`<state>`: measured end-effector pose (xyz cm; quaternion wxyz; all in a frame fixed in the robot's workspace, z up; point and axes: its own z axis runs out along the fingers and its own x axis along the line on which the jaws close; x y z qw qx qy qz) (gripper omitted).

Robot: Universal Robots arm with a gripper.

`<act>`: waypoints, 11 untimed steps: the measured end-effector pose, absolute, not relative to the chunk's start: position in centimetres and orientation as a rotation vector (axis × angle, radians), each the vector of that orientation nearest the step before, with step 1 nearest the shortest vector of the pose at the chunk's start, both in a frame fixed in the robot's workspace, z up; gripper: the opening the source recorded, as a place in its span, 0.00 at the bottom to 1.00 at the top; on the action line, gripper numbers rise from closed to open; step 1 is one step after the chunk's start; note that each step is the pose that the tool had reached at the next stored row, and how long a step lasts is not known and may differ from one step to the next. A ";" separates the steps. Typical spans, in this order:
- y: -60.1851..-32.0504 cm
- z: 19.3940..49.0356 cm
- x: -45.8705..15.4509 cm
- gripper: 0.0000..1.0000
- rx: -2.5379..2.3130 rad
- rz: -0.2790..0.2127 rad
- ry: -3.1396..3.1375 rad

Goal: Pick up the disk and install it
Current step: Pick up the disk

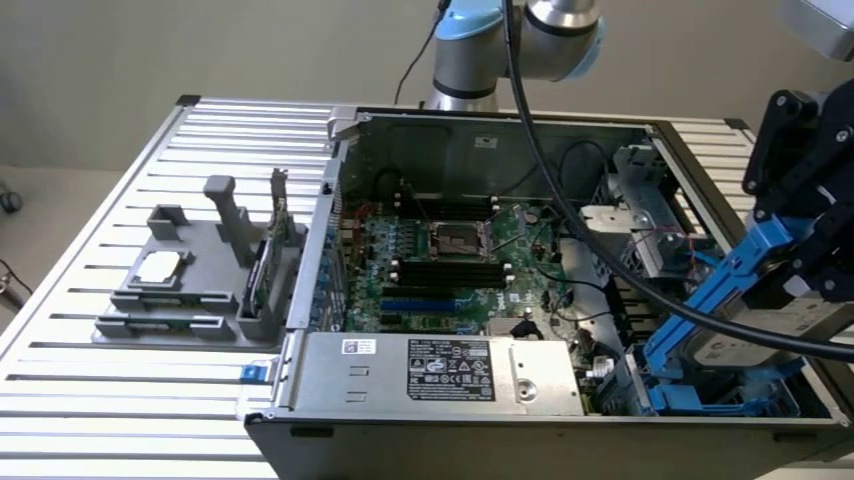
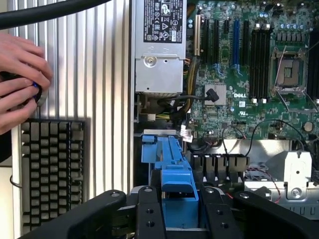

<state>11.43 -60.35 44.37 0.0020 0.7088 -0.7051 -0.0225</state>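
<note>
Gripper [image 2: 180, 211] half-closed on the disk [image 1: 801, 318] by its blue carrier, disk tilted over the open case [image 1: 400, 440], hand [image 2: 20, 84] near keyboard [image 2: 50, 169]

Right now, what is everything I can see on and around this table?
Table: one, silver, slatted.
Computer case: one, grey, open, on the table.
Motherboard: one, green, inside the case.
Power supply box: one, grey with a label, inside the case.
Holder: one, grey, at the exterior view's left.
Chip: one, silver, on the holder.
Keyboard: one, dark, beside the case.
Disk: one, silver in a blue carrier, over the case.
Person's hands: two, next to the keyboard.
Robot arm: one, silver and blue, behind the case.
Gripper: one, black, closed on the disk.
</note>
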 end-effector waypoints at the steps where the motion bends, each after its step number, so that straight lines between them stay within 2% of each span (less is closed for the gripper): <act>1: -60.3 44.3 11.4 0.33 2.224 -0.071 -2.212; 11: -60.1 43.7 11.4 0.33 2.231 -0.067 -2.208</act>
